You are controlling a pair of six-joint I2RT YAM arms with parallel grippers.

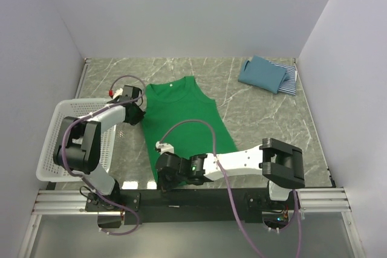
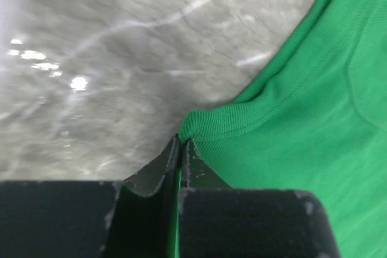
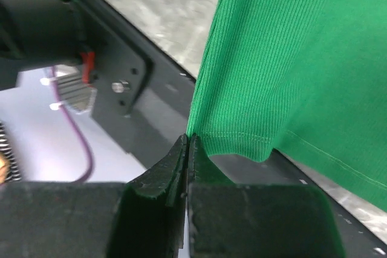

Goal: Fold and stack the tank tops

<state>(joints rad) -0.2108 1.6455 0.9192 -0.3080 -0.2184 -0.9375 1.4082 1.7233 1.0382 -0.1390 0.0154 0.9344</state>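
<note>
**Both claws pinch the left edge of the green top**

The green tank top (image 1: 187,119) lies spread flat in the middle of the grey marbled table (image 1: 260,125), neckline toward the far wall and hem toward the arm bases.

The left gripper (image 1: 138,115) sits at the garment's left side, up by the shoulder and armhole. In the left wrist view its two dark fingers (image 2: 192,158) are pressed together, with a thin sliver of green cloth caught between them, and the ribbed edge of the top folds out just beyond their tips. The stone surface behind is blurred.

The right gripper (image 1: 164,180) is at the near left corner of the hem, close to the table's front edge. In the right wrist view its jaws are clamped on the stitched hem, and the ribbed fabric rises from the pinch in a lifted sheet above the black mounting rail (image 3: 130,98).

In the far right corner, well apart from the green top, the teal-blue tank top (image 1: 261,74) rests folded on the striped tank top (image 1: 291,80), whose navy-and-white edge peeks out on the right.

A white mesh basket (image 1: 57,143) stands at the table's left edge, beside the left arm.
</note>
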